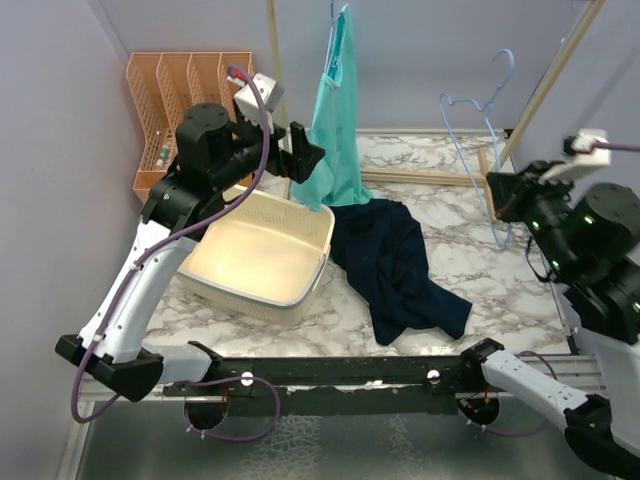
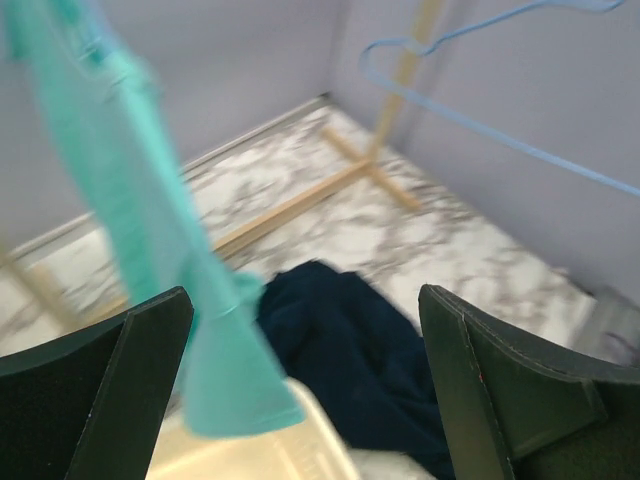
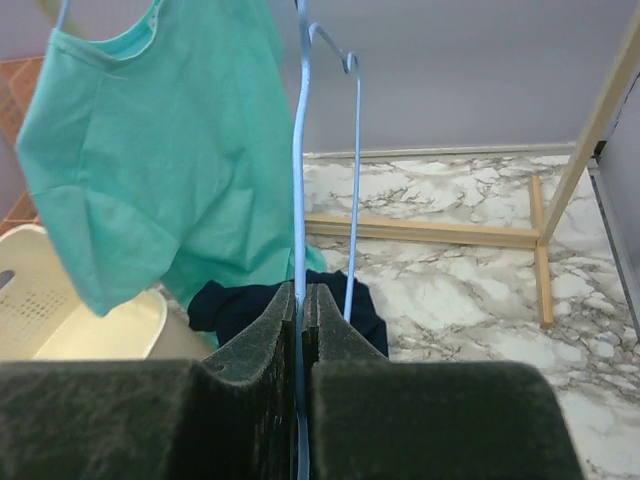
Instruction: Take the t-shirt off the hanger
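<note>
A teal t-shirt hangs from a hanger on the rack at the back; only a bit of that hanger shows at its top. The shirt also shows in the left wrist view and the right wrist view. My left gripper is open and empty, right beside the shirt's lower edge. In its own view the shirt hangs by the left finger. My right gripper is shut on a bare blue wire hanger, gripping the wire upright. A navy t-shirt lies crumpled on the table.
A cream basket stands under my left arm. An orange organiser stands at the back left. The wooden rack's posts and floor bars run along the back. The navy shirt touches the basket's right side.
</note>
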Tool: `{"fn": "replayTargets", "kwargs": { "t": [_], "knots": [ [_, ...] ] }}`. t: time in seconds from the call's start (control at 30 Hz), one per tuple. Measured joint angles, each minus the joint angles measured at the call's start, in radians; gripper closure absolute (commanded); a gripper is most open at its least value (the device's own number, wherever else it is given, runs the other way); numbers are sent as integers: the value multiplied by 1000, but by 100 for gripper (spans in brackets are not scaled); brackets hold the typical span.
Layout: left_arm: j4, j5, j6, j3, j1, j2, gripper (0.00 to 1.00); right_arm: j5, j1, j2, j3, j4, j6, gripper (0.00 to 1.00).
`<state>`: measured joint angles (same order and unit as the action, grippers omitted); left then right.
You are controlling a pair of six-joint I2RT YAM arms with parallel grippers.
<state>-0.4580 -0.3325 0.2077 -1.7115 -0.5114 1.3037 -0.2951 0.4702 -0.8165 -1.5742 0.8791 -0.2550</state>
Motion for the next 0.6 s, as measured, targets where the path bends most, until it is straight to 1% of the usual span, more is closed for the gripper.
{"fn": "replayTargets", "kwargs": {
  "t": [0.1,0.13,0.23,0.27,0.3,0.33,0.47,0.53,0.6],
  "knots": [
    [-39,182,-51,95,3,-59,1,-37,0,-101,14,-104,23,99],
    [-49,222,-58,120,3,-77,8,-48,0,-138,8,-134,29,99],
    [-48,303,-70,197,3,-153,55,-83,0,-291,-70,-201,51,99],
    [-43,317,-70,224,3,-186,65,-90,0,-334,-100,-215,58,99],
    [-43,327,-72,244,3,-216,68,-98,0,-377,-134,-229,65,99],
    [-41,338,-71,263,3,-247,67,-107,0,-428,-179,-244,73,99],
    [-41,386,-74,290,3,-320,37,-119,0,-561,-322,-278,94,99],
    [-42,410,-75,299,3,-331,30,-122,0,-603,-377,-283,100,99],
    [-42,433,-80,323,3,-341,29,-122,-5,-631,-411,-291,103,99]
  ]
}}
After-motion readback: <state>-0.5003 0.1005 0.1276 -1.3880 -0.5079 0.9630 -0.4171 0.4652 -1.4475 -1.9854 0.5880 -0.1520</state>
